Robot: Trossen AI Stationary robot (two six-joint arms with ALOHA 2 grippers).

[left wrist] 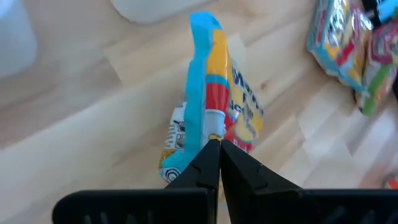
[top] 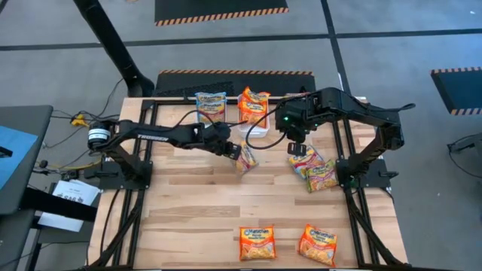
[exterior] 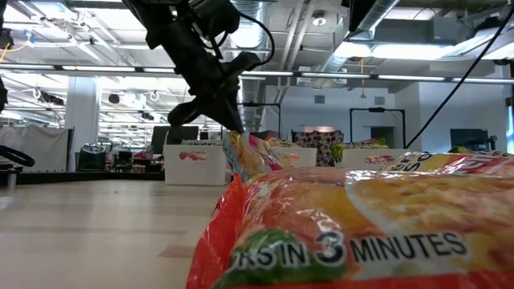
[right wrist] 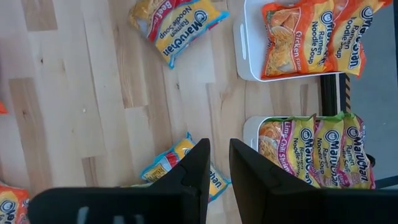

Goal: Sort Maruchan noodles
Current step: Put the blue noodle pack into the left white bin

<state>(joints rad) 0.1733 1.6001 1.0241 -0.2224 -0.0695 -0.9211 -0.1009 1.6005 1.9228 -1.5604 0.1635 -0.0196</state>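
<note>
My left gripper [top: 234,150] [exterior: 233,126] [left wrist: 215,144] is over the middle of the table, shut on a pale yellow-blue Maruchan packet [top: 245,159] [left wrist: 214,99]. My right gripper [top: 295,144] [right wrist: 219,163] hovers open right of it, above two loose packets [top: 305,159] [top: 322,177] lying flat on the boards. Two orange packets [top: 257,243] [top: 318,245] lie near the table's near edge; one of them fills the low view's foreground [exterior: 361,233]. At the far edge, white trays hold orange packets [right wrist: 305,37] and green-yellow packets [right wrist: 317,152]. My left gripper pinches the packet's sealed top edge [left wrist: 212,132] between its two fingertips, coming from above. The packet hangs edge-on below the fingers [exterior: 241,154]. In the low view its lower end is hidden behind the foreground packet, so whether it touches the table cannot be told.
The white tray [top: 260,129] of orange packets sits between the two grippers, at the far edge. A green-yellow packet [right wrist: 177,25] and a blue-edged packet [right wrist: 177,163] lie below my right wrist. Bare boards [top: 196,211] stretch across the table's left and near middle.
</note>
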